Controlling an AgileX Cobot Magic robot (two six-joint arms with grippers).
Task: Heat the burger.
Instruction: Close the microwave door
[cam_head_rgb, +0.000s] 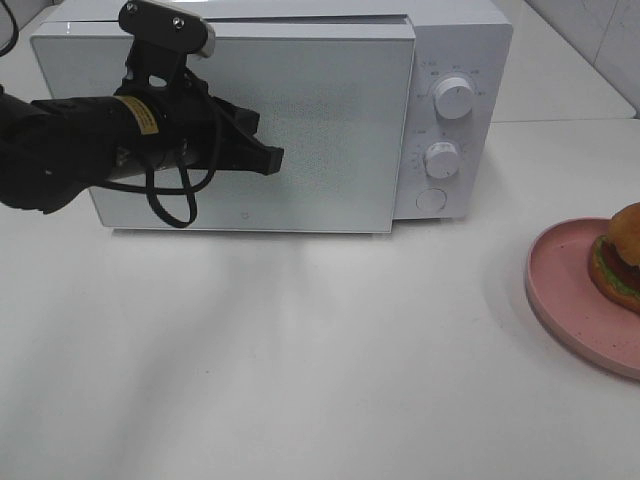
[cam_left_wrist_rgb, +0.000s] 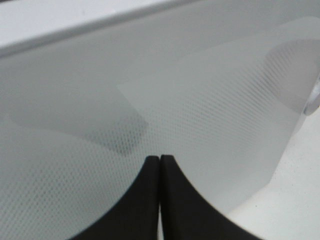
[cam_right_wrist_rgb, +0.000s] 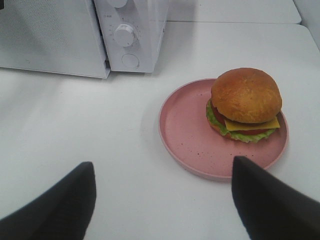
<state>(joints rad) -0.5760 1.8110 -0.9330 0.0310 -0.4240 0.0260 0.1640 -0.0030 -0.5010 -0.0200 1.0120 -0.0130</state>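
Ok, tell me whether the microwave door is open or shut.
Slightly open: the microwave door sits a little proud of the control panel.

Cut off and hard to read from my station

At the right edge of my high view the burger (cam_head_rgb: 624, 256) and pink plate (cam_head_rgb: 565, 290) are cropped; the microwave (cam_head_rgb: 450, 40) dial markings are too small to read; my left wrist view is blurred.

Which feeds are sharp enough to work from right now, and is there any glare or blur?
Exterior high: sharp, even light, soft shadows under the microwave; the burger is cut by the frame edge. Left wrist: too close, door mesh soft, pale reflections, left gripper shut. Right wrist: clear on the plate; right gripper fingers blurred.
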